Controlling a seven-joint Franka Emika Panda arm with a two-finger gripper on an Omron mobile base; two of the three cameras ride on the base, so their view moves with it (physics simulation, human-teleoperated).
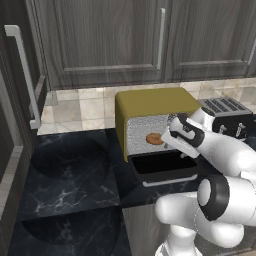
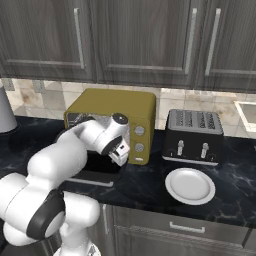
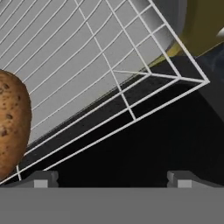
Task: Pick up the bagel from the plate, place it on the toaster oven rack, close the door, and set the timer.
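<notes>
The bagel lies on the rack inside the toaster oven — in the hand view it sits at the left edge, resting on the wire mesh, with nothing gripping it. The plate stands bare on the dark counter in front of the black slot toaster, well apart from the oven. So the pick-up and the placing look done.

The gripper hangs just in front of the oven's mouth, above the lowered door. Its two finger tips stand far apart at the bottom of the hand view, with only dark space between them, so the claw is wide and holds nothing. The bagel is to the side of the fingers, not between them.

What is left, as I judge it, is the second half of the task. The door lies flat and open, its silver handle along the front edge — it has yet to be swung up and shut. After that comes the timer, which I take to be one of the two silver knobs on the oven's front panel beside the cavity; which of the two I cannot tell. The arm's forearm crosses in front of the open cavity in the right base view, so it will need to clear the opening before the door can rise.
</notes>
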